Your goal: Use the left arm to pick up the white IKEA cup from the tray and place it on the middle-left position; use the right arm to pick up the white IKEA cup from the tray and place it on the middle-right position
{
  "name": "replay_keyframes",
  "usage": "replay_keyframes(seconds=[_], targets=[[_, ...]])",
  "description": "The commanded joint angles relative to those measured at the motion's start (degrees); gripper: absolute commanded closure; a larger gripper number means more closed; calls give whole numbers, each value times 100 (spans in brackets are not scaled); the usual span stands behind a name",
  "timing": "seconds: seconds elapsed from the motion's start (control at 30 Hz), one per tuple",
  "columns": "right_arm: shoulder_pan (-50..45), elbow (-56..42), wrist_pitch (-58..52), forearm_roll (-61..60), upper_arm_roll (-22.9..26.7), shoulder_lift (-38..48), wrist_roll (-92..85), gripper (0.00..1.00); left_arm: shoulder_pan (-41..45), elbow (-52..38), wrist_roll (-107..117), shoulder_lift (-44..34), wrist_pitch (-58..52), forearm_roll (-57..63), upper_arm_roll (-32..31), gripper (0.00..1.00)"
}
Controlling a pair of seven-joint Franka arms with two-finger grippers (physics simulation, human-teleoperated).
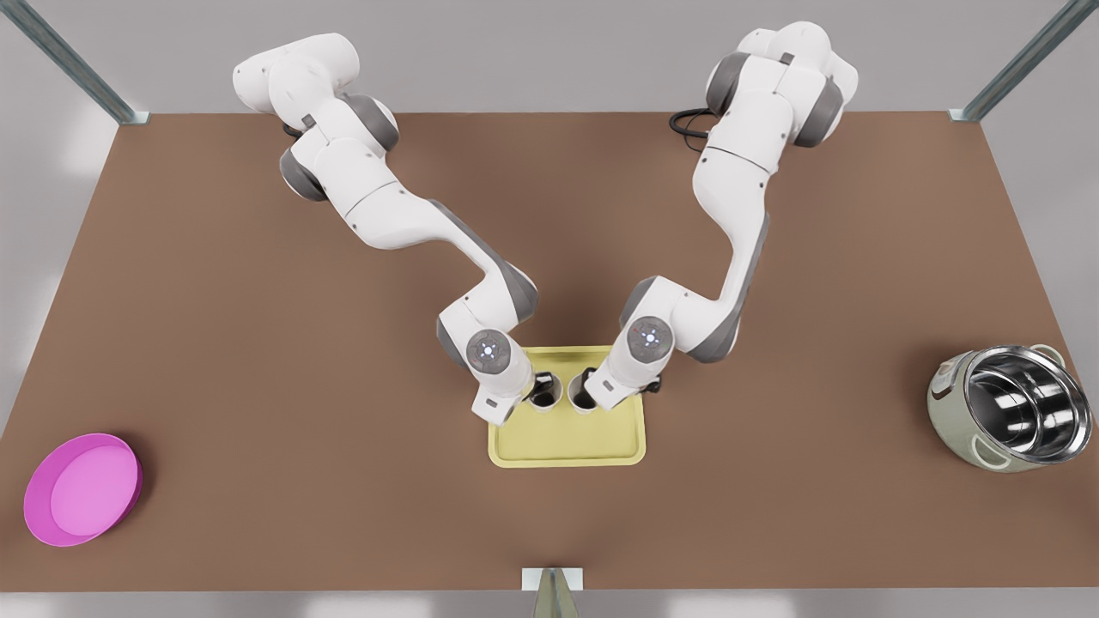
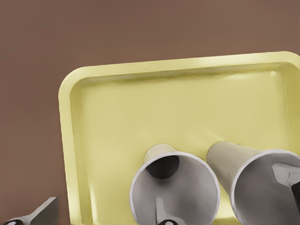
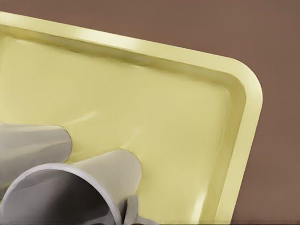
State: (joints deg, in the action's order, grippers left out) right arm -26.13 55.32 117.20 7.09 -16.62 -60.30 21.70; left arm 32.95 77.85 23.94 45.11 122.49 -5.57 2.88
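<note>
Two white cups stand side by side on the pale-yellow tray (image 1: 567, 438), near its far edge. My left gripper (image 1: 541, 388) is open around the wall of the left cup (image 1: 556, 397). In the left wrist view that cup (image 2: 176, 187) has one finger (image 2: 161, 207) inside it, while the other finger (image 2: 42, 213) hangs well outside, over the bare tabletop. My right gripper (image 1: 586, 390) is down at the right cup (image 1: 573, 397), which sits very close in the right wrist view (image 3: 101, 171). The other cup (image 3: 33, 140) is beside it.
A round pink dish (image 1: 83, 489) lies at the front view's near left. A steel pot in a pale cooker body (image 1: 1013, 421) stands upright at the right. Bare brown tabletop (image 1: 283, 403) spreads on both sides of the tray.
</note>
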Motion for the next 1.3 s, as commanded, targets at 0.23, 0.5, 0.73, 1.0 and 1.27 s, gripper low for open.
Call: replay_keyframes(seconds=[0.23, 0.5, 0.73, 1.0, 1.27], targets=[[697, -39, -1999, 47, -166, 809, -1158, 96, 115, -192, 436, 332, 232, -199, -7, 0], [2032, -56, -2668, 407, -105, 1134, -4076, 97, 106, -227, 841, 428, 548, -278, -33, 81], [2358, -47, -1279, 407, 185, 835, -5333, 97, -113, -341, 744, 165, -40, -296, 195, 95], [2358, -47, 285, 389, 309, 378, -5764, 97, -2346, -341, -1822, -169, -524, -173, 195, 97], [2393, 111, -180, 310, 300, 343, -5527, 96, -2531, -297, -1734, 341, 698, -146, 433, 94]])
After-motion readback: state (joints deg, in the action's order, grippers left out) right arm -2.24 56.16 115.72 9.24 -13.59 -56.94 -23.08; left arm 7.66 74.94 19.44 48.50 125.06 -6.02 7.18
